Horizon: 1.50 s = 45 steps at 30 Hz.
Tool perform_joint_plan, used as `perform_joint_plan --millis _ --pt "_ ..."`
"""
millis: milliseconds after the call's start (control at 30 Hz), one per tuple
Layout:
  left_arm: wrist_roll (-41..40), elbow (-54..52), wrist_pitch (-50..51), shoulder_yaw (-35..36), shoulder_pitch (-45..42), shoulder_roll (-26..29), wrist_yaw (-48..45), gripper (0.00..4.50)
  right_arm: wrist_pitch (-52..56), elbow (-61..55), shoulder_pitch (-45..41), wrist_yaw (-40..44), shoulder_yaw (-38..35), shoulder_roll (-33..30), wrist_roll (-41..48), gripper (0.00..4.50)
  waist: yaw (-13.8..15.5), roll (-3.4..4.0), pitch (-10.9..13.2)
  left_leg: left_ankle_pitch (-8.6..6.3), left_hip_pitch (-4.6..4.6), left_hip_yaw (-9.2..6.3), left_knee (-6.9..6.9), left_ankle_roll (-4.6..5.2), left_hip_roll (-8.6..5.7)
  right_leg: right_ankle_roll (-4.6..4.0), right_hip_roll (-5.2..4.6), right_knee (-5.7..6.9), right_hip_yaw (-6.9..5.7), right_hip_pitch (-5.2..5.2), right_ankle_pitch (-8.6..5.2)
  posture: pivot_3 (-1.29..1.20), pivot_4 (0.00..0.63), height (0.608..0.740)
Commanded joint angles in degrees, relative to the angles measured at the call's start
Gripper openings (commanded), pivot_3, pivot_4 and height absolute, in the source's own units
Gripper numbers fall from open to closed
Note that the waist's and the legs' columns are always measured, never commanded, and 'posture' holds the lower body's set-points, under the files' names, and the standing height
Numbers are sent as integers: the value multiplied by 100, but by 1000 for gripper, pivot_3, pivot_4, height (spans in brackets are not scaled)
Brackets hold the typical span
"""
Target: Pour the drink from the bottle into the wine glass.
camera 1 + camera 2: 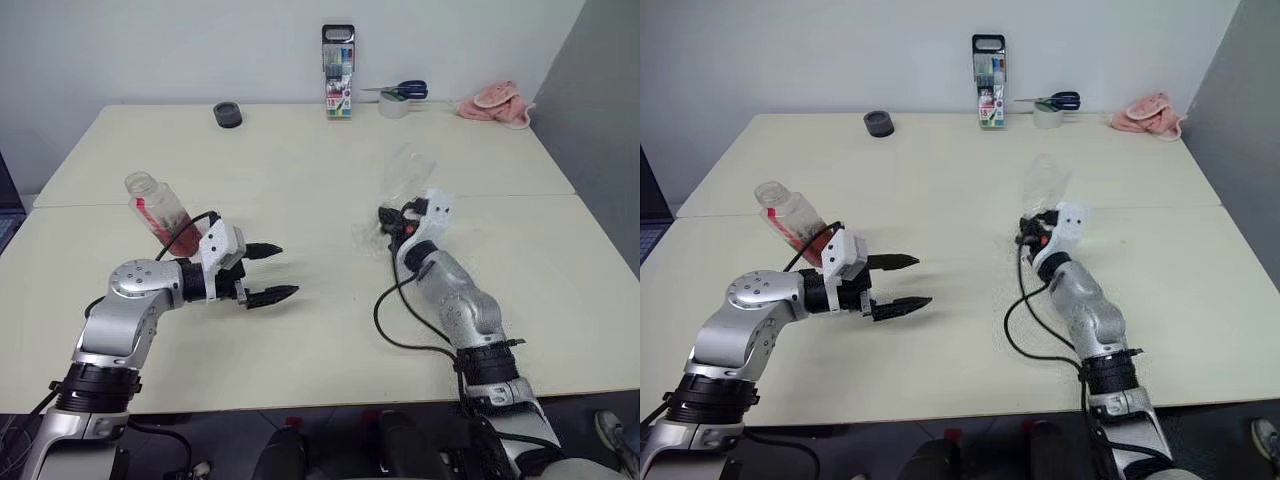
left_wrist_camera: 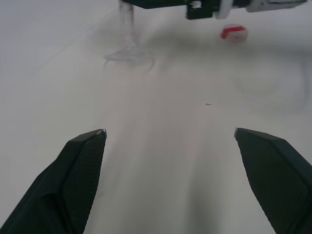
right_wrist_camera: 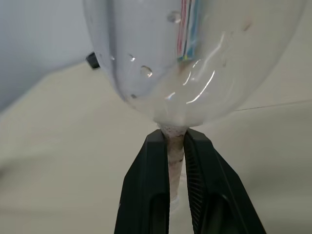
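- Right pincer (image 3: 176,141) clenched on thin stem of clear stemmed wine glass (image 3: 195,58).
- Left pincer (image 1: 272,272) released, empty, over tabletop (image 1: 330,190).
- Clear plastic bottle (image 1: 160,212) w/ reddish-brown drink (image 1: 183,240) upright behind left wrist.

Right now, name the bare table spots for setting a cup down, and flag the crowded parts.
Bare: the table middle between the open left gripper and the right gripper shut on the wine glass stem; the far half beyond the upright bottle; the right side beyond the right arm. Crowded: the back edge, with marker case, scissors, pink cloth.
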Motion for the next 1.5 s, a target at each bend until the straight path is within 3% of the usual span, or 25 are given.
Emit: perform_joint_plan --millis 33,200,433,1233,1500 --pt "45 -35 77 284 -8 27 366 4500 -912 -97 74 432 484 -42 -859 185 4 0 0 0 0 0 0 0 0 0 0 0 0 0 0 0 150 740" --pt "100 -14 200 419 55 8 790 4500 -1916 445 -46 703 751 177 -1545 184 10 -1 0 0 0 0 0 0 1 0 0 0 0 0 0 0 150 740" --pt "-176 -209 494 706 365 154 722 4500 -2653 1671 -487 1215 725 606 -1801 183 5 -1 0 1 0 -3 0 -2 2 -1 -1 0 -3 0 1 0 150 740" --pt "-71 -117 -511 654 -169 -47 637 4500 -2615 2011 -665 1693 525 785 -1955 183 13 -3 -1 2 2 -3 1 -3 0 -2 -3 2 -3 1 1 0 150 740" --pt "-18 -142 -626 624 -179 -38 632 4500 -2598 1950 -664 1727 491 801 -1948 2888 12 -3 -1 2 2 -4 2 -4 0 -2 -4 2 -4 1 1 0 150 740"
